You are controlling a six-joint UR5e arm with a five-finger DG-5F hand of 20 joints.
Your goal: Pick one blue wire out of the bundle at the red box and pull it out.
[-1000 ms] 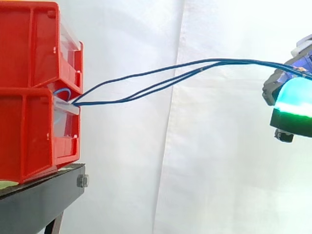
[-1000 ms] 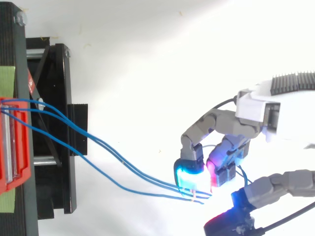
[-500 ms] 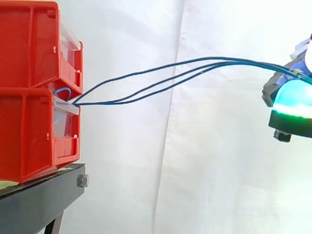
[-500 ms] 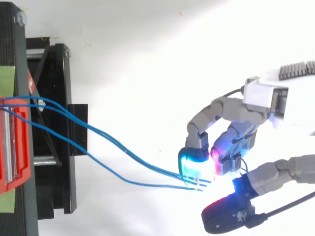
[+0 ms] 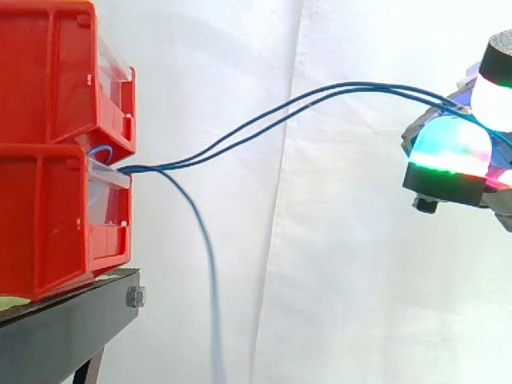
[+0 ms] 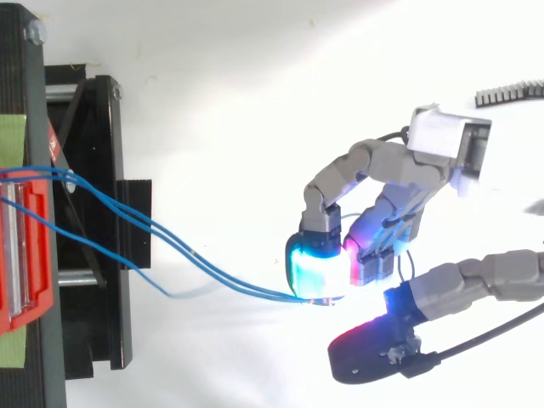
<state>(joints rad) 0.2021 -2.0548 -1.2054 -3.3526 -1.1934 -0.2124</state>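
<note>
I see 2 thin blue wires (image 5: 264,120) arching from the lower red box (image 5: 48,216) across to the hand (image 6: 387,170), whose curled fingertips (image 6: 310,270) pinch their ends. A 3rd blue wire (image 5: 204,240) leaves the same box and hangs straight down.

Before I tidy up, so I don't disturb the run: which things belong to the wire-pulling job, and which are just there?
Job:
hand
two blue wires pinched in it
third blue wire, hanging loose
lower red bin they run from

Just there:
upper red bin
black stand
white curtain
</note>
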